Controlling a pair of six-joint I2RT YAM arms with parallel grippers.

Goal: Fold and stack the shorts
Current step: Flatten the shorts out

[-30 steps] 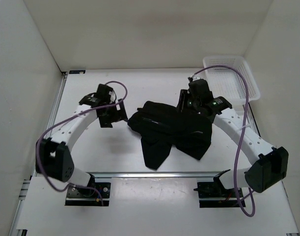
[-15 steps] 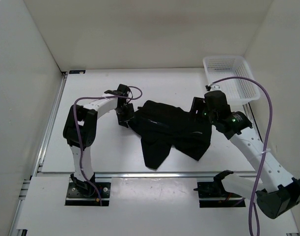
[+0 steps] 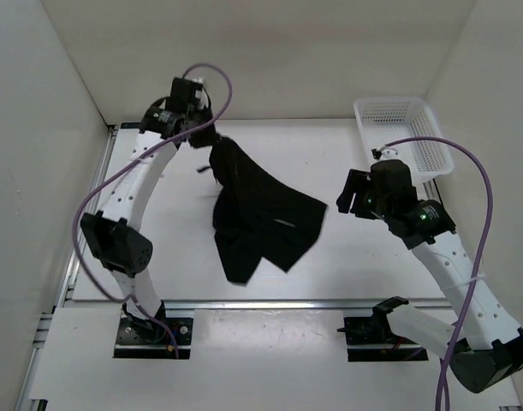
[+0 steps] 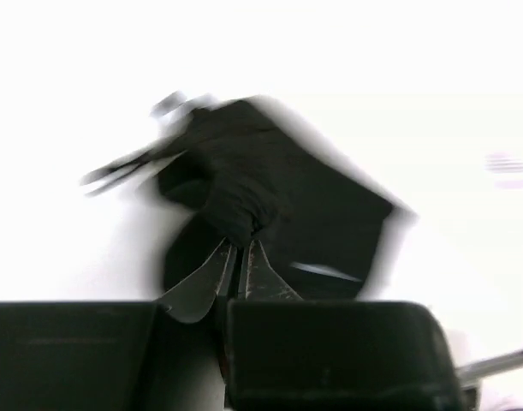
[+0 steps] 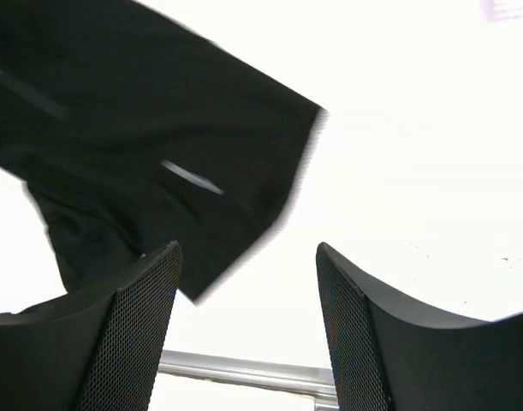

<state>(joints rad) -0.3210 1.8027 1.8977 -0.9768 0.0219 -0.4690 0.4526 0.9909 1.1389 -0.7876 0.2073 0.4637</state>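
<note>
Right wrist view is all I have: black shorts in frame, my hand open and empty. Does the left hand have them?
Observer: Yes. The left wrist view shows the left hand shut on a bunched bit of the shorts.
Operator: Where are they?
Observer: Top view: that hand is at the far left of the table, and the shorts trail from it towards the near edge, unfolded.
Operator: Basket?
Observer: The white basket sits in the far right corner, apart from the shorts.
</note>
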